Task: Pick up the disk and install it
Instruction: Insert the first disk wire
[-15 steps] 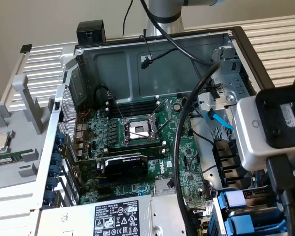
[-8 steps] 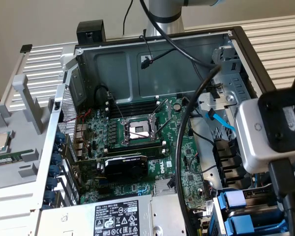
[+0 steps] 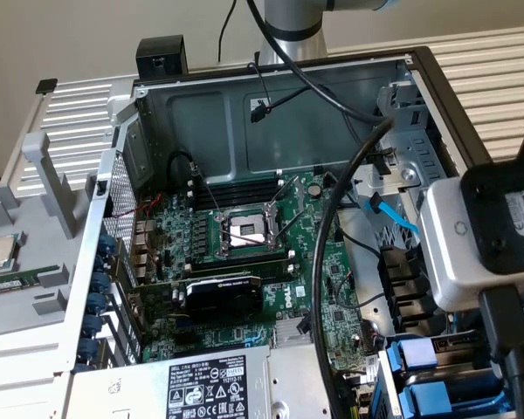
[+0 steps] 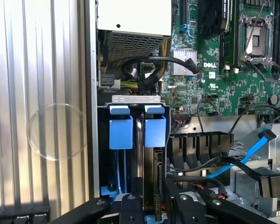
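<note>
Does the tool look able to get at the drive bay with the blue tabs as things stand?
Probably yes. The tool sits right at the drive bay, whose blue tabs face it uncovered; the black cables and the blue cable run beside the bay, not across it.

Green motherboard [image 3: 349, 297], grey power-supply box [image 3: 122, 393], blue cable [image 3: 391, 216].

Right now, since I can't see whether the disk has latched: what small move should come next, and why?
Probably a gentle press straight into the bay. The gripper clasps the disk, whose blue frame stands level with the neighbouring frame, so it looks almost home; latching cannot be seen.
</note>
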Action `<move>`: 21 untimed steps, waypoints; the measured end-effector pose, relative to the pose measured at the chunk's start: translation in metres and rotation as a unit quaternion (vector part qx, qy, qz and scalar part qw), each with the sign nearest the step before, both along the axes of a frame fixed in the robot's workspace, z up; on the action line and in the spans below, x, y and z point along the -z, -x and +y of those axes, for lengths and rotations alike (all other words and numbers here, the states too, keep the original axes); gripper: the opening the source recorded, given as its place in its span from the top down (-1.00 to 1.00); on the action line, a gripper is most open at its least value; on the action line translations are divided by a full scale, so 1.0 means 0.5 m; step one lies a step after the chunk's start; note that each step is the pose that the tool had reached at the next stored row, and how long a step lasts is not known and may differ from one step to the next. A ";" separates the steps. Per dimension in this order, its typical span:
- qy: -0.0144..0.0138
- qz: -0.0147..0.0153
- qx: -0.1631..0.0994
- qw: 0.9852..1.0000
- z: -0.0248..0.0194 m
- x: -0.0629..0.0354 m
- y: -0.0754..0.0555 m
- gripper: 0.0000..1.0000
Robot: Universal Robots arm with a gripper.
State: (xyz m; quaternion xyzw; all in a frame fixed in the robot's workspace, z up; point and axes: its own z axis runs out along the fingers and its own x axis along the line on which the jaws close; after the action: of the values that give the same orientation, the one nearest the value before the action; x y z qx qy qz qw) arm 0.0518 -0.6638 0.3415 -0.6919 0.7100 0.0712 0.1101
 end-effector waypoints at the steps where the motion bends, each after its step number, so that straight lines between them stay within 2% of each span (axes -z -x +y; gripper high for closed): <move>1: 0.000 0.000 0.000 1.000 -0.0002 0.000 0.000 0.37; 6: -0.003 0.001 0.000 1.000 -0.0018 0.000 -0.002 0.37; 10: -0.006 0.004 0.000 1.000 -0.0061 0.000 -0.005 0.41; 11: -0.007 0.005 0.000 1.000 -0.0073 0.000 -0.007 0.56; 14: -0.009 0.007 0.000 1.000 -0.0087 0.000 -0.012 0.56; 21: -0.012 0.007 0.000 1.000 -0.0087 -0.005 -0.010 0.56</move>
State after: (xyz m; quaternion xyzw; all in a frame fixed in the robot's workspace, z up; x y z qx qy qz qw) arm 0.0570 -0.6682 0.3442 -0.6900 0.7098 0.0844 0.1135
